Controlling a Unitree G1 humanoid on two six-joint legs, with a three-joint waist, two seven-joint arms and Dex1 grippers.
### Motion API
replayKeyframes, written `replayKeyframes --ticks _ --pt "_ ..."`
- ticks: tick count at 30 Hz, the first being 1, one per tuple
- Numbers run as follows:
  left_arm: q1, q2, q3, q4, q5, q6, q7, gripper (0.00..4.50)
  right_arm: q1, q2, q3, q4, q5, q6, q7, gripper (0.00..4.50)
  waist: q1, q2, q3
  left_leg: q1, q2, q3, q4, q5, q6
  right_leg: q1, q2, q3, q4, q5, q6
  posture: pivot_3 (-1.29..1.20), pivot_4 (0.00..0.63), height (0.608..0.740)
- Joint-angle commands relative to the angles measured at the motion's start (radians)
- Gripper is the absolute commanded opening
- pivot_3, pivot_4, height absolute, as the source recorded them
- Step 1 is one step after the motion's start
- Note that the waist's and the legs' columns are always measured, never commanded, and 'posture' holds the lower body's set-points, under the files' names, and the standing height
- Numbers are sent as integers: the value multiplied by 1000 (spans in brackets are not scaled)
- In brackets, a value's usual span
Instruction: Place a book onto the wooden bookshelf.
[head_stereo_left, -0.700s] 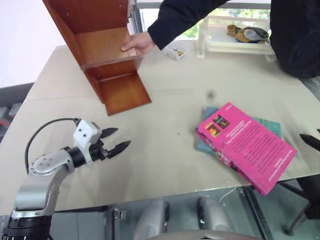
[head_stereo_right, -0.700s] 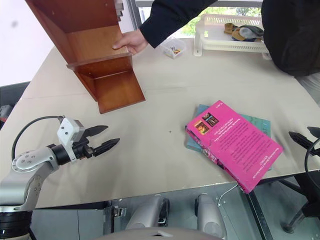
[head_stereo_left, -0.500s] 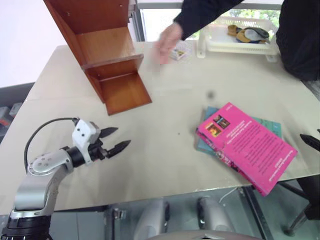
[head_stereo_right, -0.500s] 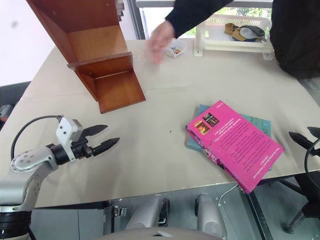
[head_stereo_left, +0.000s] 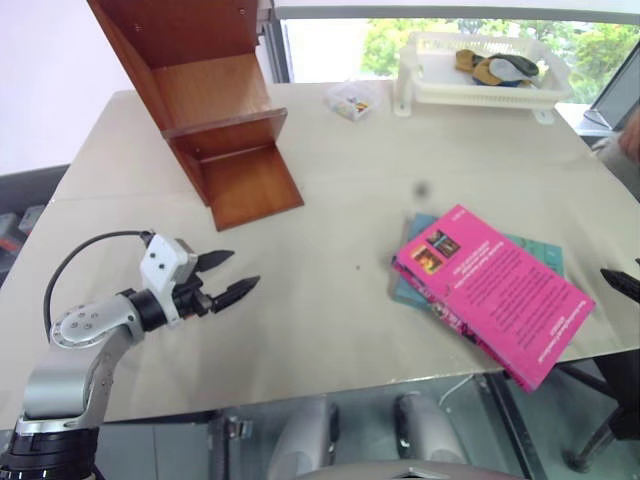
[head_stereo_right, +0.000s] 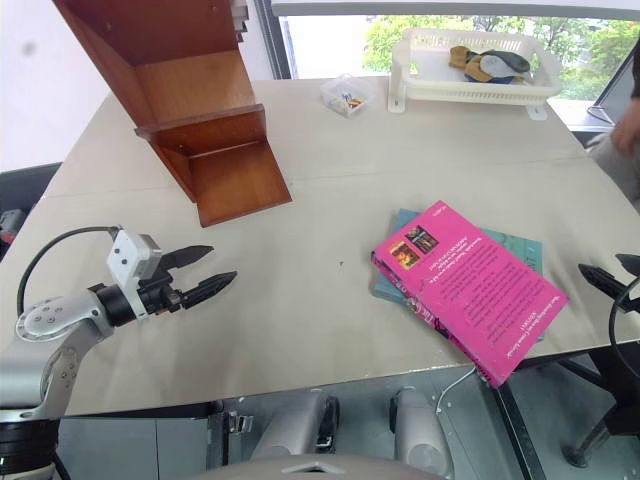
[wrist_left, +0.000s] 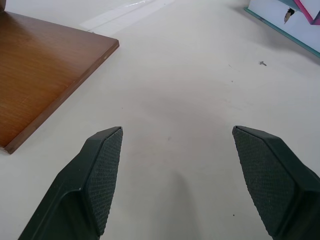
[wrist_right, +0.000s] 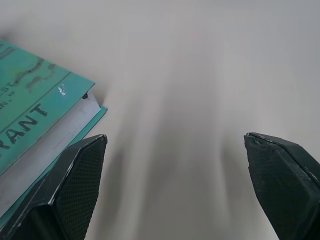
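currently on the table (head_stereo_left: 330, 300): one pink book (head_stereo_left: 490, 290), flat, cover up, near the front right edge, lying askew on top of a teal-blue book (head_stereo_left: 535, 250) whose edges show beneath it. one wooden bookshelf (head_stereo_left: 205, 110), reddish-brown, standing at the far left of the table, well apart from both books, its open compartments holding nothing that can be seen. one white plastic rack (head_stereo_left: 480, 75) with small items inside, at the far right; one small clear box (head_stereo_left: 352, 98) just beside it. left hand (head_stereo_left: 225, 278): over the near left of the table, fingers apart, holding nothing, pointed toward the middle of the table and between shelf and books. right hand (wrist_right: 175, 195): fingers apart, empty, low over bare table just beside the books' corner. progress, as judged: not started in any visible way; the book is not yet grasped, lifted or carried, and the whole of the pick-up, transfer and placing on a shelf board remains. view notes: the head views give the full layout, and of the right hand just a dark tip at the right edge. the left wrist view shows the shelf's bottom board (wrist_left: 45, 75) close ahead and a corner of the books far off. the right wrist view shows the teal cover's lettering and its page edge, detail the head views hide under the pink book.
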Motion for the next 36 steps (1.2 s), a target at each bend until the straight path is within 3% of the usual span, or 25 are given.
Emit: replayKeyframes --ticks 1,7,13,17,24,36 --pt "-3 17 29 -39 -16 -10 -4 3757 -2 -28 -27 -12 2 -14 3 4500 0 0 0 0 0 0 0 0 0 0 0 0 0 0 0 0 150 740" --pt "2 17 31 -48 -21 -8 -3 3757 63 -26 19 -52 -28 23 42 4500 2 0 0 0 0 0 0 0 0 0 0 0 0 0 0 0 150 740" --pt "39 29 63 -79 -78 -36 -85 3757 160 12 54 -233 27 167 117 4500 -3 1 -1 0 0 0 0 0 0 0 -1 1 0 0 0 0 150 740" --pt "65 60 135 -85 -246 18 -235 3757 209 44 87 -382 72 272 142 4500 -3 1 -1 1 4 1 0 0 0 0 -1 1 1 0 0 0 150 740" --pt "76 107 211 -109 -409 85 -352 3757 160 93 123 -423 65 296 108 4500 -2 1 -2 1 3 1 1 0 0 0 3 0 0 0 0 0 150 740" --pt "69 101 202 -107 -391 58 -353 3757 37 193 210 -466 80 374 65 4500 -1 0 -2 1 4 1 2 0 0 0 5 1 1 0 0 0 150 740"
